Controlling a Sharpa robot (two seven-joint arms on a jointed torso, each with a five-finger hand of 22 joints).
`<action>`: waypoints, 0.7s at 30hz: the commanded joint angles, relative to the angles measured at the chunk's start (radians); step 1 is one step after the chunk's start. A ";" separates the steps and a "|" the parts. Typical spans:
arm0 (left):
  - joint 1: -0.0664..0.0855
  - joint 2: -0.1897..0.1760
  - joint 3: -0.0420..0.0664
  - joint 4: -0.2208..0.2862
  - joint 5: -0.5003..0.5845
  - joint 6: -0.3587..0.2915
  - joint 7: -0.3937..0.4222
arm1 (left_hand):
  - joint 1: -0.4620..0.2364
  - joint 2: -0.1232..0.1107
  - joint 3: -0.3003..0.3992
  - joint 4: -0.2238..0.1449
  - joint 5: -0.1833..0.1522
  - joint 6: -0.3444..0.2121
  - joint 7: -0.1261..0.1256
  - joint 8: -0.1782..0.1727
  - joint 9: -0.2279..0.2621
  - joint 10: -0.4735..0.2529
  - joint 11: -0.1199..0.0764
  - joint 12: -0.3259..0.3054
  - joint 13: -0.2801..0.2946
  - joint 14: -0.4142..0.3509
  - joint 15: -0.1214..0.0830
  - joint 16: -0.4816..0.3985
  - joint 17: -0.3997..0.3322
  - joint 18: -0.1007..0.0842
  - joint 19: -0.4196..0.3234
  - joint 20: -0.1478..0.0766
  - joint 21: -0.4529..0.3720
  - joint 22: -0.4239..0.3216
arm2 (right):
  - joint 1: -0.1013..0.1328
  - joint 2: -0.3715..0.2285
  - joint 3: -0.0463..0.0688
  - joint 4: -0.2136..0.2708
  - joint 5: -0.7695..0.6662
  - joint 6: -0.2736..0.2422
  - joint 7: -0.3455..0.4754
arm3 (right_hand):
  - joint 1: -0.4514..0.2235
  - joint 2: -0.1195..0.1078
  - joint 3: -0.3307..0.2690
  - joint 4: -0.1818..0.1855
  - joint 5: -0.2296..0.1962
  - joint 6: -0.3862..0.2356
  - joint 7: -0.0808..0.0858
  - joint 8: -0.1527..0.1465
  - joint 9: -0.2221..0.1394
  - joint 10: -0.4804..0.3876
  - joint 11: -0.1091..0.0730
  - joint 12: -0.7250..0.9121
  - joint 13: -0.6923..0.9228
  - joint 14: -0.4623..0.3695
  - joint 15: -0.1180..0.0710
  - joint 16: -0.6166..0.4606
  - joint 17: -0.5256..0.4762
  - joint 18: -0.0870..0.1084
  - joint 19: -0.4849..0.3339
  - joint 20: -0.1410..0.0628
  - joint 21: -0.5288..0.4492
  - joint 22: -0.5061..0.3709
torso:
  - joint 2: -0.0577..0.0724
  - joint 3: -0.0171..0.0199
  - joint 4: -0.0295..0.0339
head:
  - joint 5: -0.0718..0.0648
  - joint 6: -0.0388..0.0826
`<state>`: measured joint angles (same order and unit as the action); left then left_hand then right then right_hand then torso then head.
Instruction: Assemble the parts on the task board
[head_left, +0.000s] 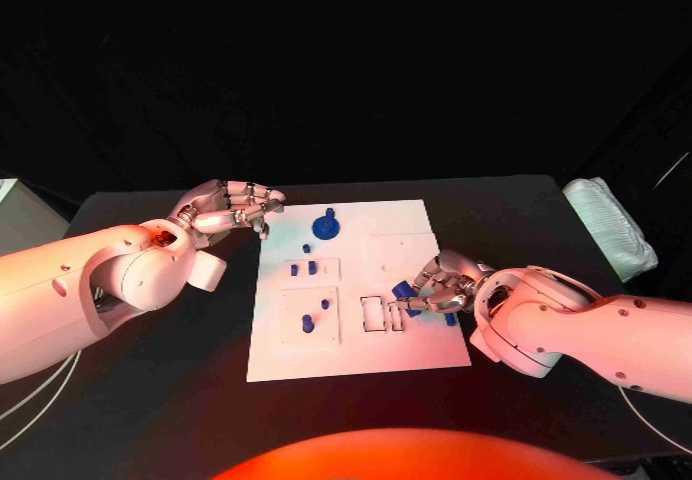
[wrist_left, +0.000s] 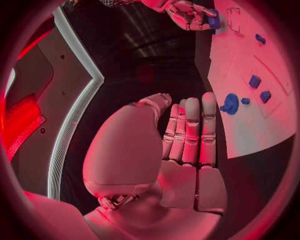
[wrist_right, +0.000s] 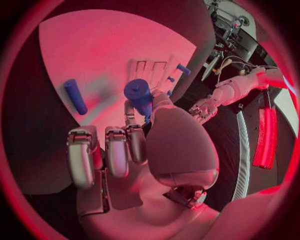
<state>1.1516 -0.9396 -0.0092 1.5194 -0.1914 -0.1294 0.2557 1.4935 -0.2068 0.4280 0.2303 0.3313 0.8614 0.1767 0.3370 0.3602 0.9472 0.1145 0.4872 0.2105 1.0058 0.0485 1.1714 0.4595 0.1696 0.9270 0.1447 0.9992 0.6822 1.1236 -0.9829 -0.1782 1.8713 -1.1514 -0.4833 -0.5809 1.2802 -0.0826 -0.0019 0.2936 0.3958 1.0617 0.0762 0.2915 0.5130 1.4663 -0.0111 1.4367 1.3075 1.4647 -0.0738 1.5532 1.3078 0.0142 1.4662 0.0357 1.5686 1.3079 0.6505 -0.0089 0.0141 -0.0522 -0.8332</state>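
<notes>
A stubby blue cylindrical part (wrist_right: 139, 95) sits pinched in the right hand (head_left: 437, 283) over the white task board (head_left: 375, 350); the right wrist view reveals another blue rod (wrist_right: 75, 96) lying just beyond its fingers. The left hand (head_left: 231, 208), fingers pressed together and empty, hovers beside the board's far corner.

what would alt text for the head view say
The right hand holds a blue part over the white task board on a black table. The left hand hovers empty beside the board's far corner.
</notes>
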 joint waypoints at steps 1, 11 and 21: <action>0.000 0.001 0.001 0.002 0.007 0.017 0.002 | -0.002 0.000 0.000 0.001 -0.003 -0.003 0.004 0.006 -0.001 0.007 0.002 0.000 -0.001 0.000 0.000 -0.006 0.001 0.014 -0.006 0.002 0.006 0.001 | -0.009 0.023 -0.001 -0.008 0.065 0.048 0.016 | -0.039 -0.003 0.014 -0.002 -0.027 0.031 -0.020 0.010 0.000 0.044 -0.007 -0.005 0.161 0.096 -0.005 0.000 0.217 -0.014 0.105 -0.006 0.002 0.263 | 0.001 0.0015 -0.0018 | 0.003 0.000; 0.000 0.002 0.001 0.002 0.007 0.021 -0.002 | -0.002 0.000 0.000 0.001 -0.003 -0.003 0.004 0.006 -0.001 0.007 0.002 0.000 -0.001 0.000 0.000 -0.006 0.001 0.014 -0.006 0.002 0.006 0.001 | -0.027 0.086 -0.001 -0.034 0.070 0.049 0.015 | -0.119 -0.012 0.020 -0.001 -0.135 0.048 -0.025 0.030 0.006 0.050 -0.010 0.000 0.170 0.096 -0.009 -0.001 0.217 -0.014 0.105 -0.009 0.002 0.263 | 0.002 0.0012 0.0011 | 0.002 -0.002; 0.000 0.000 0.001 0.002 0.007 0.022 -0.004 | -0.001 0.001 0.001 0.000 -0.003 -0.003 0.004 0.006 -0.002 0.007 0.002 0.000 -0.001 0.001 0.000 -0.006 0.002 0.015 -0.006 0.002 0.007 0.002 | -0.028 0.106 0.000 -0.053 0.036 0.025 0.013 | -0.123 -0.010 0.022 -0.001 -0.138 0.050 -0.026 0.032 0.007 0.053 -0.011 0.006 0.175 0.097 -0.009 0.002 0.224 -0.014 0.105 -0.009 0.002 0.263 | 0.003 0.0017 0.0005 | 0.009 -0.006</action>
<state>1.1516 -0.9405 -0.0092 1.5193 -0.1911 -0.1247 0.2493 1.4935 -0.2068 0.4280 0.2303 0.3313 0.8614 0.1767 0.3370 0.3603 0.9472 0.1145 0.4872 0.2106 1.0058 0.0484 1.1714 0.4603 0.1696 0.9270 0.1447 1.0034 0.6831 1.0983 -0.8770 -0.1773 1.8219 -1.0957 -0.4561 -0.5720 1.1670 -0.0937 0.0201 0.2931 0.2609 1.0892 0.0757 0.3236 0.5182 1.4668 -0.0179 1.4367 1.3074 1.4650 -0.0740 1.5530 1.3077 0.0142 1.4662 0.0358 1.5686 1.3076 0.6527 -0.0071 0.0151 -0.0448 -0.8378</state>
